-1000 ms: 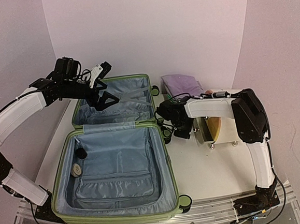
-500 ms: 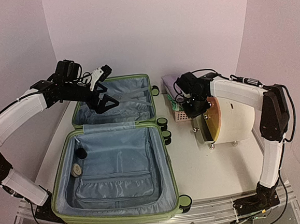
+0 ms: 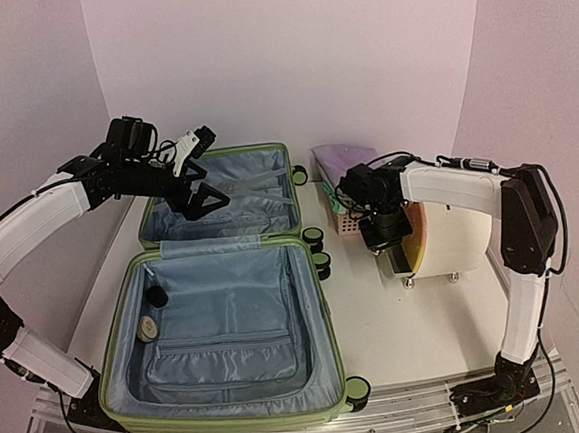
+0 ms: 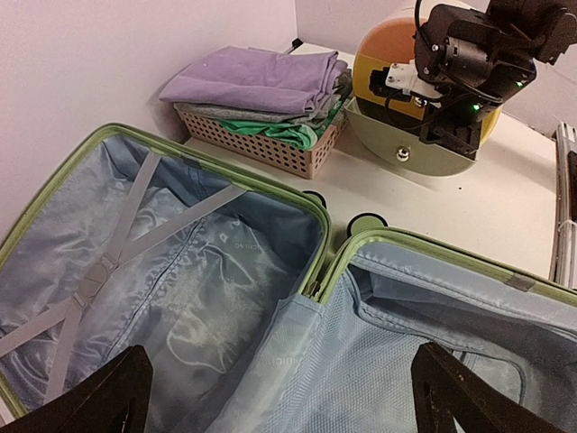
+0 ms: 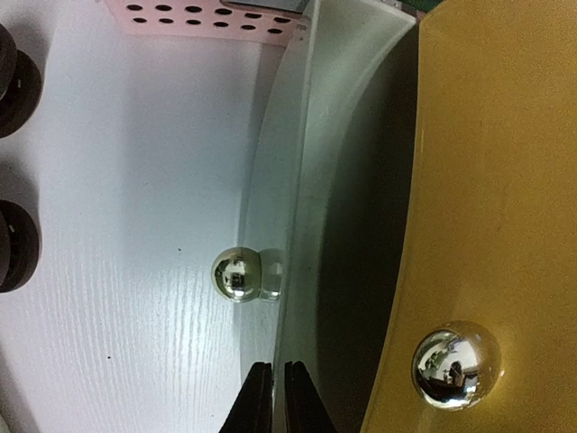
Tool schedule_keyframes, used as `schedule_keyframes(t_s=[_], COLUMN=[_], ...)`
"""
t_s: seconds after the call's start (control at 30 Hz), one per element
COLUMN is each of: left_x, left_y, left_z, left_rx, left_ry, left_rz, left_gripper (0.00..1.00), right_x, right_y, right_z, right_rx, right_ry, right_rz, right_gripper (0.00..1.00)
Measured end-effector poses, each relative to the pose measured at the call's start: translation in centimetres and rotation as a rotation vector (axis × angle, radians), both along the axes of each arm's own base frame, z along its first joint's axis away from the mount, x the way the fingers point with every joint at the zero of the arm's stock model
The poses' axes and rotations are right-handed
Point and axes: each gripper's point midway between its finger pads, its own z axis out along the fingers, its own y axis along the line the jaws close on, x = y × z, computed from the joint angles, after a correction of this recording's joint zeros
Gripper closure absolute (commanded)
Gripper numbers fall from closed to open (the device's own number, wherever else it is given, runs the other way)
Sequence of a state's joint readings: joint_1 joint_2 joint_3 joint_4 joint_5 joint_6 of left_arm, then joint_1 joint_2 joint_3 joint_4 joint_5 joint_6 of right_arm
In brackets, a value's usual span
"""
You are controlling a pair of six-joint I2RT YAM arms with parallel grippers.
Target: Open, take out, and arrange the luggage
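Clearly, luggage (image 3: 228, 322) lay open flat on tabletop (image 3: 409, 327), both halves lining-up. Far half, with crossed straps, sat directly below left end effector (image 3: 207, 183), whose fingers were spread wide and held nothing. Right end effector (image 5: 275, 397) hung well apart from luggage, on its right side, fingers pinched together and empty, against front of cream drum (image 3: 457, 238). Shiny knob (image 5: 455, 365) on amber door showed near fingertips. Pink basket (image 3: 345, 224) of folded clothes stood just beyond.

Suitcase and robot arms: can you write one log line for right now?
suitcase: open flat | left gripper: open, over far half | right gripper: shut, empty, by drum | basket: folded clothes
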State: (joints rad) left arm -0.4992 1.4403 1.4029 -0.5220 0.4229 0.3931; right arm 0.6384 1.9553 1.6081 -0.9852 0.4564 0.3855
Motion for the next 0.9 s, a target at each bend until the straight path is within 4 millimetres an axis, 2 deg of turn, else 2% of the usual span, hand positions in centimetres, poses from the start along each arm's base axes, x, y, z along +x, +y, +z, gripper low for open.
schedule_keyframes(t_s=[0.17,0.3,0.4,0.57,0.67,0.73,0.77,0.9], left_x=[0.0,0.0,0.0,0.0,0.0,0.0,0.0,0.0], left_y=[0.0,0.0,0.0,0.0,0.0,0.0,0.0,0.0], left_z=[0.0,-0.1,-0.1,0.0,-0.1,-0.1,-0.1,-0.1], left_rx=[0.001,0.001,0.001,0.000,0.000,0.000,0.000,0.001], left_ry=[0.001,0.001,0.001,0.000,0.000,0.000,0.000,0.000], left_rz=[0.000,0.000,0.000,-0.001,0.000,-0.001,-0.001,-0.001], left_gripper=[0.00,0.00,0.00,0.00,0.00,0.00,0.00,0.00], right_x=[-0.2,-0.9,-1.0,-1.5,-2.2,-2.5,-2.5,-2.4], right_y=[-0.2,-1.3,-1.6,-2.1,-2.8,-3.4,-3.6,-3.6], right_z=[0.4,1.7,1.8,0.7,-1.5,-2.7,-2.9,-2.6], right_rx=[0.016,0.009,0.000,-0.021,-0.070,-0.114,-0.129,-0.120], right_ry=[-0.014,-0.047,-0.054,-0.041,0.001,0.018,0.017,-0.007], right_rz=[-0.035,-0.074,-0.090,-0.095,-0.093,-0.091,-0.087,-0.078], right_gripper=[0.94,0.96,0.94,0.83,0.80,0.72,0.67,0.59])
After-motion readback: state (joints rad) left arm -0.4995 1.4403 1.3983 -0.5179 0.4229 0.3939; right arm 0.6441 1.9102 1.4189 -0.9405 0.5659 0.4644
